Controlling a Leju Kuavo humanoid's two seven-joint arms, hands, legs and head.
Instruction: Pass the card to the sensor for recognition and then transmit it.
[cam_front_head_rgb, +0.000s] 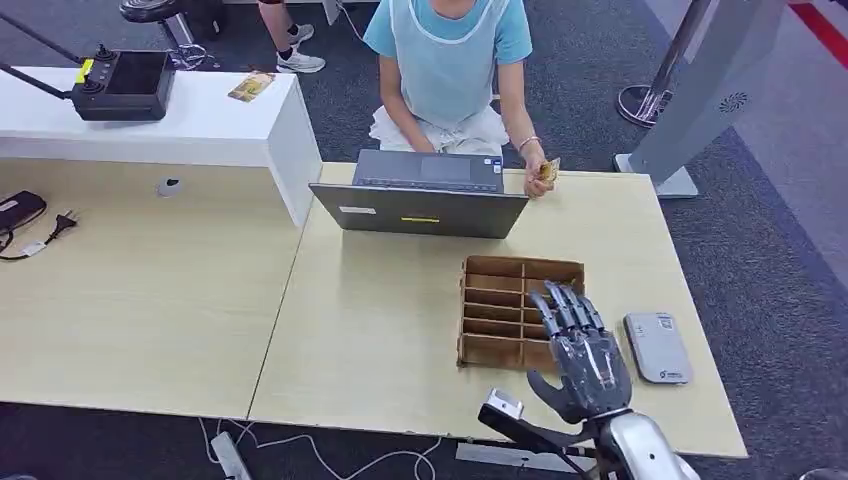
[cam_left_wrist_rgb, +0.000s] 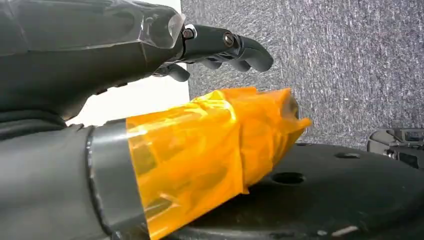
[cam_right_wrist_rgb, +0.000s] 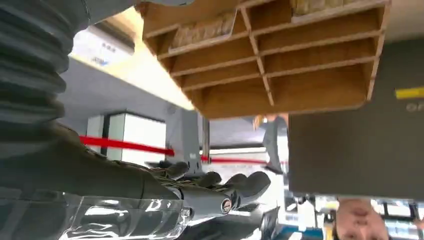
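The right hand (cam_front_head_rgb: 583, 352) hovered open, fingers spread and empty, over the near edge of the brown cardboard slotted organiser (cam_front_head_rgb: 505, 300) on the pale wooden table (cam_front_head_rgb: 380, 330). The left hand (cam_left_wrist_rgb: 220, 47) hung with fingers loosely curled, holding nothing. Just beside the organiser lay the flat grey card sensor (cam_front_head_rgb: 657, 347). Farther off, behind the open grey laptop (cam_front_head_rgb: 425, 195), a seated person's hand (cam_front_head_rgb: 538, 178) held the small gold-coloured card (cam_front_head_rgb: 548, 171).

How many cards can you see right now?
2. One card is in the person's hand beside the laptop; another card lies on the white counter. More may be hidden in the cardboard organizer.

Brown divided box (cam_front_head_rgb: 520, 310), grey laptop (cam_front_head_rgb: 425, 195), pale wood table (cam_front_head_rgb: 380, 330), light-blue shirt (cam_front_head_rgb: 445, 50)
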